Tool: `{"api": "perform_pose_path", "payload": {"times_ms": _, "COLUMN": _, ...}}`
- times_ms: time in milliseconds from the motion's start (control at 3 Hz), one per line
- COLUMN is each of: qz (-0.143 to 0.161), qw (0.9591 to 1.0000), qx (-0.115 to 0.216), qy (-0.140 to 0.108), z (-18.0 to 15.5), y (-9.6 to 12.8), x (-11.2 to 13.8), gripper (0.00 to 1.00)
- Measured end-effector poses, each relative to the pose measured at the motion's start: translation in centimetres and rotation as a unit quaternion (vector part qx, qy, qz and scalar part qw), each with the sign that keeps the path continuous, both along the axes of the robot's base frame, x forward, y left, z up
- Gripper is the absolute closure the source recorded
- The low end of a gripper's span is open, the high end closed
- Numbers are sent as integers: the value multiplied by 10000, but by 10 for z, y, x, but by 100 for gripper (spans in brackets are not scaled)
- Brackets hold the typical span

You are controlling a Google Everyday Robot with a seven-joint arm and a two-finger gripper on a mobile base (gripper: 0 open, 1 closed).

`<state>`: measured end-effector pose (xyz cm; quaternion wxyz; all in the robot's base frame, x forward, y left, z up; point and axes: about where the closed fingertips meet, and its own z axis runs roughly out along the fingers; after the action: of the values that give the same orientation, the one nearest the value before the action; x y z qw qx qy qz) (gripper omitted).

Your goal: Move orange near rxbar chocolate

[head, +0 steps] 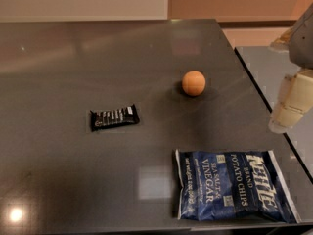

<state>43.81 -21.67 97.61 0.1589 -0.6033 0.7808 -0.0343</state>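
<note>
- My pincer point(292, 101) hangs at the right edge of the view, out past the rim of the surface point(73, 72). It is spread, and it is not holding the fruit or the bar.
- Left of it is the orange point(193, 83), resting free on the surface toward the back right, well apart from the pincer. I judge the grasp not yet begun.
- The blue chip bag point(234, 185) lies flat at the front right, label up. It is no part of the job, but it sits near a low path in from the right, so I would come at the orange from above.
- Farthest out, the rxbar chocolate point(114, 117) lies flat left of centre, well apart from the orange. There is bare surface all round it, so I have room to set the fruit beside it. Being round, the orange may roll once released.
</note>
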Motion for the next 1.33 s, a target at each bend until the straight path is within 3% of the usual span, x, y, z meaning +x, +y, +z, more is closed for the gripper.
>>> {"api": "perform_pose_path", "payload": {"times_ms": 333, "qz": 0, "qw": 10000, "qx": 0, "qy": -1, "z": 0, "y": 0, "x": 0, "gripper": 0}}
{"api": "perform_pose_path", "payload": {"times_ms": 667, "qz": 183, "qw": 9998, "qx": 61, "qy": 0, "z": 0, "y": 12, "x": 15, "gripper": 0}}
{"api": "perform_pose_path", "payload": {"times_ms": 1333, "qz": 537, "qw": 9971, "qx": 522, "qy": -105, "z": -21, "y": 44, "x": 66, "gripper": 0}}
